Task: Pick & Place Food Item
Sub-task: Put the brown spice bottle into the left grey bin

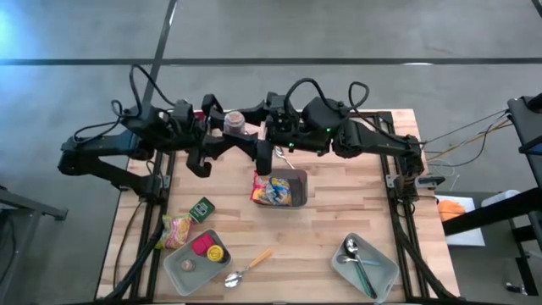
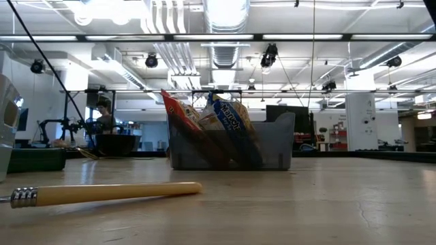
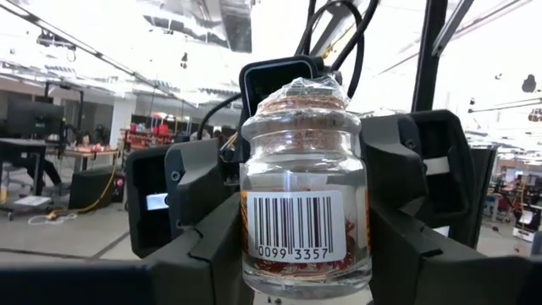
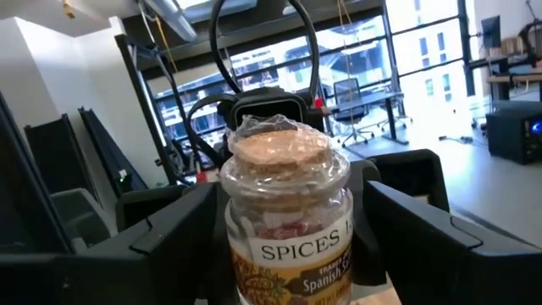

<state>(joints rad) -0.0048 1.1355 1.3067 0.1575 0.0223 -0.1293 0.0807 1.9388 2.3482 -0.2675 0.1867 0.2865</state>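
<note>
A small glass spice jar (image 1: 235,122) with a cork stopper under clear wrap is held upright, high over the table's far side, where my two arms meet. My left gripper (image 3: 305,250) is shut on it; the barcode label (image 3: 292,227) faces its camera. My right gripper (image 4: 288,241) comes from the other side, open. Its fingers (image 4: 174,224) stand on either side of the jar (image 4: 288,212), and I cannot see them touch it. Below, a grey bin (image 1: 296,191) holds snack bags (image 2: 218,133). My left gripper pinches the jar's glass body (image 3: 251,254) between its two fingers, on opposite sides of the lower half. The fingers come in about level from the table's left. The jar stands upright in the hold, stopper up, lifted well clear of the table.
A grey tray (image 1: 174,269) at the near left holds small food items. Another tray (image 1: 383,273) at the near right holds spoons. A wooden-handled spoon (image 1: 250,265), a green box (image 1: 201,209) and a candy bag (image 1: 176,230) lie on the wooden table.
</note>
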